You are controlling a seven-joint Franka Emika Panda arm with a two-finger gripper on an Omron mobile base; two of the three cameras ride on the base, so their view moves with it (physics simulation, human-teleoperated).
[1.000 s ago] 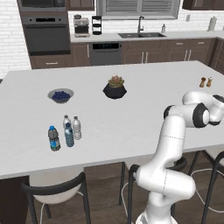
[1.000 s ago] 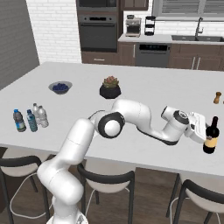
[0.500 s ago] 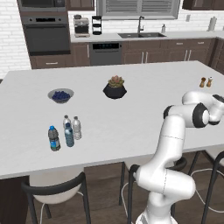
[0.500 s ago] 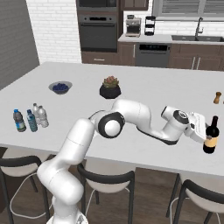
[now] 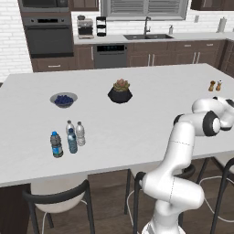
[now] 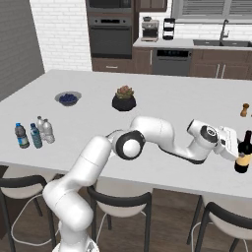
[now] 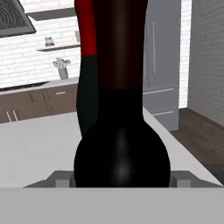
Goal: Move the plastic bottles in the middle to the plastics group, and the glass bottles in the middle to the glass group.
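The end effector (image 6: 235,153) is grasping the dark bottle (image 6: 242,153), which is standing upright at the bench (image 6: 162,106) edge.

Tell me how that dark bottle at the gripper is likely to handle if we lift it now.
The dark bottle looks rigid and glossy in the hand view, so probably glass: stiff, fairly heavy for its size, likely slippery. Its narrow neck over a rounded body suggests it could tip if nudged high. It stands near the counter's front right edge, so a slip might send it off.
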